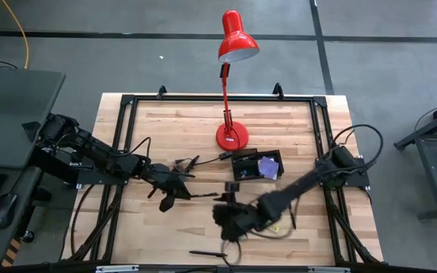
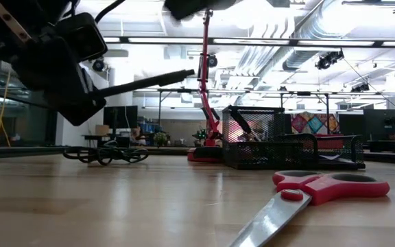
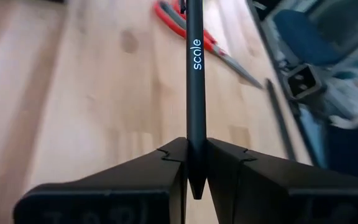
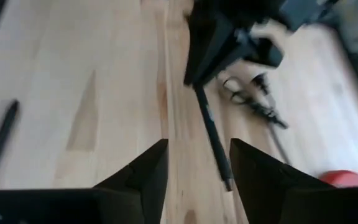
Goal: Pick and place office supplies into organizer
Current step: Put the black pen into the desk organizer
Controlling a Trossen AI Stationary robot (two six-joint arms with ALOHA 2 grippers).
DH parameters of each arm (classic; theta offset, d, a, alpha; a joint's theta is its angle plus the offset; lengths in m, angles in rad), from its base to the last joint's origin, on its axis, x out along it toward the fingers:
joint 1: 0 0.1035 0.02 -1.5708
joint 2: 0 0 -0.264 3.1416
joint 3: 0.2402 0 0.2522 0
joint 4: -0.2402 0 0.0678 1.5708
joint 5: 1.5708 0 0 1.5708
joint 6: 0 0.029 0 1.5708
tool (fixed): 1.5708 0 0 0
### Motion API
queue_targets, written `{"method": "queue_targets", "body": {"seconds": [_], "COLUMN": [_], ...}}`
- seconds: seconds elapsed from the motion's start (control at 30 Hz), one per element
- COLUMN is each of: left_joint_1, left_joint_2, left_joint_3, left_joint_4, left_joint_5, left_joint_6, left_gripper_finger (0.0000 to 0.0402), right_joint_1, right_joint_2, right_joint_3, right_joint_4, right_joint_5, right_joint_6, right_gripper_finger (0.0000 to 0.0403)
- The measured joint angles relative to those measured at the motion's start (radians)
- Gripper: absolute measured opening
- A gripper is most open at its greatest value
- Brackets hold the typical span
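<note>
The left gripper (image 3: pixel 196 163) is clenched on a black pen (image 3: pixel 194 74); the right gripper (image 4: pixel 197 163) hangs released. Next, I'd say, the pen needs carrying to the organizer (image 1: pixel 257 165).

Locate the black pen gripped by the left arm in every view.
High view: black pen mid-table.
Low view: upper left, jutting rightward.
Left wrist view: centre, running upward.
Right wrist view: centre, slanting.
Shared landmark: the left pincer clamping it.
</note>
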Motion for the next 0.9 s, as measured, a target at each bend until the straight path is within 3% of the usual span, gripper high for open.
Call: {"method": "queue_targets", "body": {"seconds": [0.2,0.33,0.5,0.7,0.9], "left_joint_1": [-0.069,-0.173,-0.29,-0.396,-0.408], "left_joint_2": [0.0,0.0,0.0,-0.001,-0.001], "left_joint_3": [0.0,-0.029,-0.068,-0.07,-0.069], "left_joint_4": [0.036,0.212,0.436,0.537,0.617], "left_joint_5": [-0.199,-0.358,-0.509,-0.636,-0.611], "left_joint_6": [0.048,0.109,0.204,0.389,0.512], "left_gripper_finger": [0.0023,0.0023,0.0023,0.0023,0.0023], "right_joint_1": [0.122,0.188,0.231,0.236,0.185], "right_joint_2": [-0.014,-0.012,-0.011,-0.011,-0.011], "right_joint_3": [-0.003,-0.083,-0.232,-0.364,-0.386], "right_joint_4": [0.01,0.109,0.352,0.771,1.151], "right_joint_5": [0.245,0.38,0.507,0.528,0.373], "right_joint_6": [0.064,0.118,0.098,-0.155,-0.467], "right_gripper_finger": [0.0162,0.0154,0.0152,0.0166,0.0194]}}
